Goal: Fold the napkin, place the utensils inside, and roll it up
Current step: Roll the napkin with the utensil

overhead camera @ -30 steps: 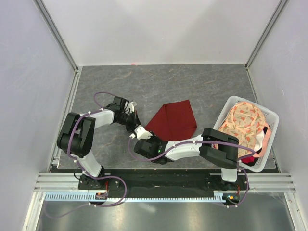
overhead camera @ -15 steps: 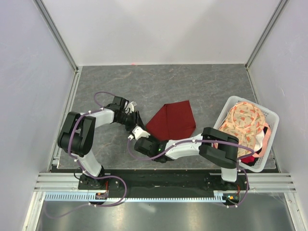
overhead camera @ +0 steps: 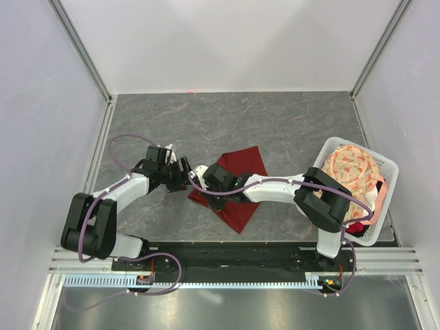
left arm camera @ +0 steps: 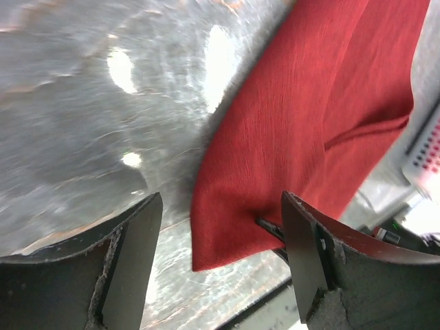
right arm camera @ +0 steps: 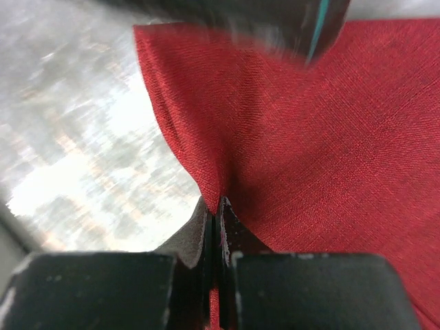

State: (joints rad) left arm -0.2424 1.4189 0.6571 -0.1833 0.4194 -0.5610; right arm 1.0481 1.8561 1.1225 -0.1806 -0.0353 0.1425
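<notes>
My right gripper (right arm camera: 218,206) is clenched on a thin pinch of the napkin (overhead camera: 236,214), which lies partly folded on the bench (overhead camera: 275,124), a little near of centre. My left gripper (left arm camera: 221,206) hangs released at the cloth's left edge, grasping nothing. I worry that so thin a bite slips out if I pull hard, or that the whole cloth drags instead of folding. The two grippers are also close enough to knock together. At the right, the basket (overhead camera: 366,238) holds a floral cloth (overhead camera: 350,172), with some dark red fabric showing beneath it.
</notes>
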